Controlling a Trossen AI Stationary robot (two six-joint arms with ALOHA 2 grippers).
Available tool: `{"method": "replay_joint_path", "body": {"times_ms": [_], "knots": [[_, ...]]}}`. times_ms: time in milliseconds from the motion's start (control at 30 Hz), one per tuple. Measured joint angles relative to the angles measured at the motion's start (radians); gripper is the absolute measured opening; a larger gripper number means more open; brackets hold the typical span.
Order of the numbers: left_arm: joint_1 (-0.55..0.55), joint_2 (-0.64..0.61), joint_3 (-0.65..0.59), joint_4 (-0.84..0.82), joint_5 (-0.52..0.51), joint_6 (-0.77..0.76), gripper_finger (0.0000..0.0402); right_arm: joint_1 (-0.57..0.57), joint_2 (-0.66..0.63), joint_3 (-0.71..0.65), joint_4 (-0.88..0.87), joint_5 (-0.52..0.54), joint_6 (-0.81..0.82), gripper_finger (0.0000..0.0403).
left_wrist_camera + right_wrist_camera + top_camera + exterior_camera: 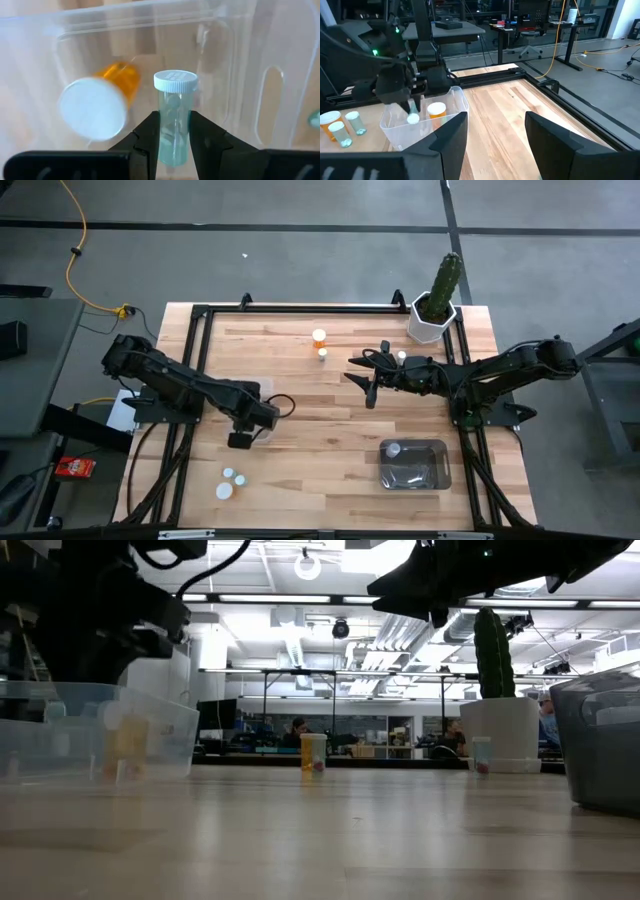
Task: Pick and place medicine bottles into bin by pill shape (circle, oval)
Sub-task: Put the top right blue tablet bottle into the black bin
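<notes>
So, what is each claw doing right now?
Left claw: closed on a clear bottle, over the clear bin.
Right claw: open, empty, above the table.

On the counter (330,420), a bin (262,415) sits at nine o'clock holding a bottle (102,102); a second bin (413,464) at five; two bottles (319,343) at twelve; cactus pot (432,320) at one.
</notes>
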Motion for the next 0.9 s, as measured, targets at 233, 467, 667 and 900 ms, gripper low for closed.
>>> {"method": "replay_joint_path", "body": {"times_ms": [233,467,667,900], "knots": [[0.0,-0.062,0.084,-0.122,-0.062,-0.013,0.0078,0.0,0.0,0.0,-0.003,0.0,0.0,0.0193],[0.0,-0.237,0.114,-0.003,-0.146,-0.042,0.0078,0.0,0.0,0.0,-0.003,-0.001,0.01,0.0193],[0.002,-0.349,0.075,0.167,-0.253,0.001,0.0078,0.0,0.038,0.0,0.078,-0.08,0.052,0.0193],[0.064,-0.29,0.073,0.199,-0.258,0.076,0.0078,0.0,0.257,0.153,0.11,-0.143,-0.013,0.0193]]}}
